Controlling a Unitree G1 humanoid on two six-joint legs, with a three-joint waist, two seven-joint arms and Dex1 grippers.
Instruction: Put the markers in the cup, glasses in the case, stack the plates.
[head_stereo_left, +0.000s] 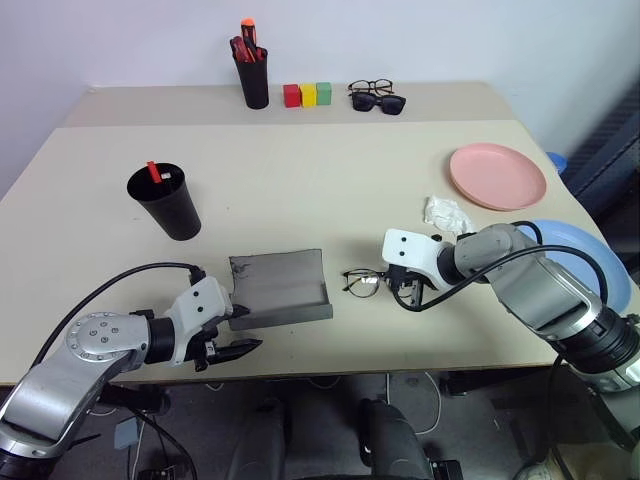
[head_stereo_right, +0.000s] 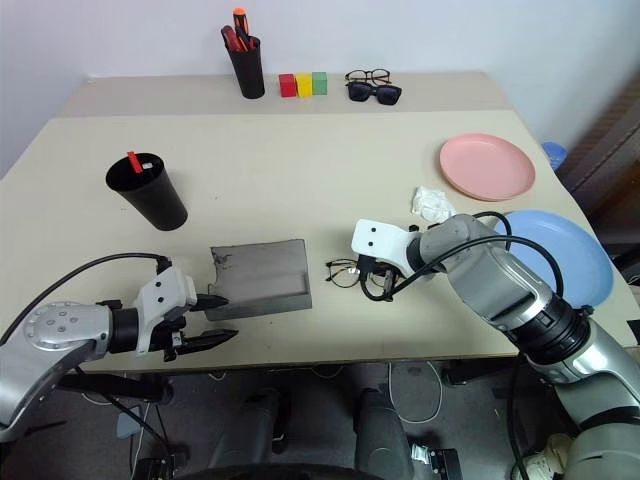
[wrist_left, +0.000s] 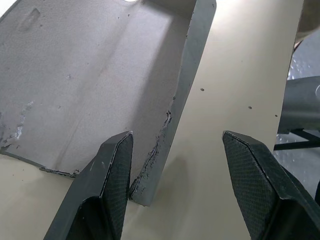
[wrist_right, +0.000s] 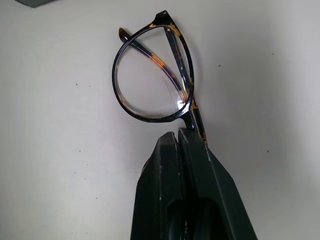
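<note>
Your right claw (wrist_right: 179, 137) is clenched on the glasses (head_stereo_left: 362, 282), just right of the case (head_stereo_left: 278, 288). Your left claw (wrist_left: 175, 165) stands released at the case's near-left corner. The case lies open, nothing in it. The cup (head_stereo_left: 166, 202), behind-left of the case, holds two markers (head_stereo_left: 153, 172).

Case (head_stereo_left: 278, 288) at the table's (head_stereo_left: 330, 180) near edge, glasses (head_stereo_left: 362, 281) just right of it (cup (head_stereo_left: 165, 201) behind-left), plates (head_stereo_left: 497, 175) far right.
</note>
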